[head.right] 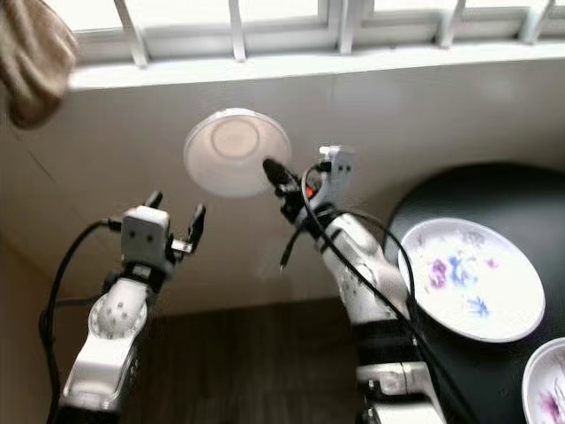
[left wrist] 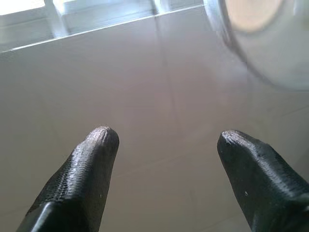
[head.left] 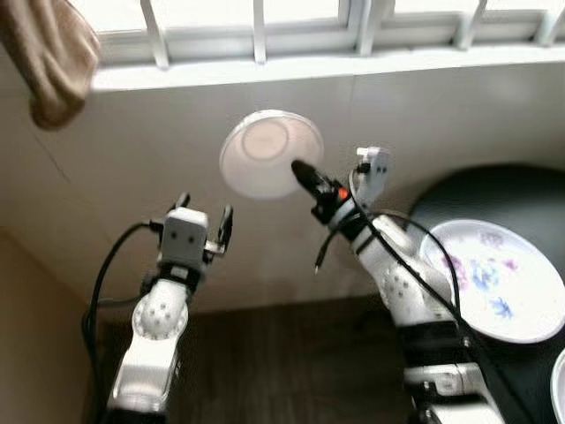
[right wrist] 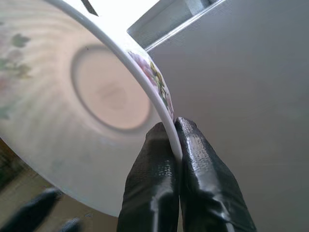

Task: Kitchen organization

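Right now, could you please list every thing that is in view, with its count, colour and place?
Round white bowl held tilted: one, white with a flowered rim, in the air before the tiled wall, pinched at its edge.
Large round plate with blue and purple flowers: one, white, lying on the black table.
Round black table: one, black, at the robot's right.
Smaller flowered dish: one, white and purple, at the table's near edge, partly cut off.
Beige cloth: one, hanging at upper left.
Window bars: several, white, above the sill.
Left end effector: open, holding nothing.
Right end effector: shut on the bowl's rim.
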### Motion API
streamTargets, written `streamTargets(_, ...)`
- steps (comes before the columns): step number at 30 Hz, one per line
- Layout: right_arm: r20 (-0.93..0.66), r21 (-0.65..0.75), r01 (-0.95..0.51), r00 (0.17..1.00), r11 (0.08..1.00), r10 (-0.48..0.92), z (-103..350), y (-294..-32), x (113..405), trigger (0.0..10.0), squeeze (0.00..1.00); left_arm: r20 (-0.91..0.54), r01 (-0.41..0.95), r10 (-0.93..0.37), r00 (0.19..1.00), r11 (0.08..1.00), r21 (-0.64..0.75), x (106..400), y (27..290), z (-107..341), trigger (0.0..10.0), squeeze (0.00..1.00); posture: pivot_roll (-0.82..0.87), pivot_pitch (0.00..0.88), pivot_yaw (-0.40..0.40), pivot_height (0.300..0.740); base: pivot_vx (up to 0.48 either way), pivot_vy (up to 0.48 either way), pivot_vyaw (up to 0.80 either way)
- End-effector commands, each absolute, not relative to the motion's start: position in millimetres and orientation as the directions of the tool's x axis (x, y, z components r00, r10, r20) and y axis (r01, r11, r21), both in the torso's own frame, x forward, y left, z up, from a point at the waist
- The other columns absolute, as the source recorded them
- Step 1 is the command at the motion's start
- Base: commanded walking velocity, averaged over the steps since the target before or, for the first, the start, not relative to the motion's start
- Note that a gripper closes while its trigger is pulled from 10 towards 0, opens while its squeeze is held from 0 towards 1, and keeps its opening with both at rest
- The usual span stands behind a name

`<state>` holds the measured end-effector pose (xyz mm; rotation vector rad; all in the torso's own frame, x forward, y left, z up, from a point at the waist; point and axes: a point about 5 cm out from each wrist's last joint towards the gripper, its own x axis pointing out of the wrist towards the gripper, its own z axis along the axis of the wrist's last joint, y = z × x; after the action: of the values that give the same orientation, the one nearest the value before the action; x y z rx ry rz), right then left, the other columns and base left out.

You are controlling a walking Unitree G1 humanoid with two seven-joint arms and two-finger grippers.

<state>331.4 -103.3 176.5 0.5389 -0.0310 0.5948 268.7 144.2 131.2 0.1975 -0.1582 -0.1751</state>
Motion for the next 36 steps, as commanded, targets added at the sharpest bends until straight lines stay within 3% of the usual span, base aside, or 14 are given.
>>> streamTargets(1,0.185,0.474,-0.565,0.814,0.675,0.551,179,-90,331,10.0,0.0,0.107,0.139,-0.164,0.981,0.968,0.209,268,154,128,10.0,0.0,0.02,0.0,-0.029,0.74,0.0,0.454,0.8)
streamTargets(7,0.171,0.464,-0.555,0.821,0.69,0.545,178,-91,332,10.0,0.0,0.122,0.138,-0.166,0.979,0.969,0.207,268,154,129,10.0,0.0,0.02,0.0,-0.03,0.74,-0.044,0.424,0.8)
streamTargets(27,0.155,0.372,-0.553,0.829,0.746,0.538,178,-87,335,10.0,0.0,0.198,0.108,-0.146,0.969,0.976,0.189,266,159,140,10.0,0.0,0.02,0.0,-0.03,0.74,0.0,0.0,0.8)
streamTargets(36,0.162,0.333,-0.57,0.819,0.751,0.55,179,-84,335,10.0,0.0,0.215,0.11,-0.15,0.965,0.977,0.184,266,159,142,10.0,0.0,0.02,0.0,-0.032,0.74,0.426,0.0,0.8)
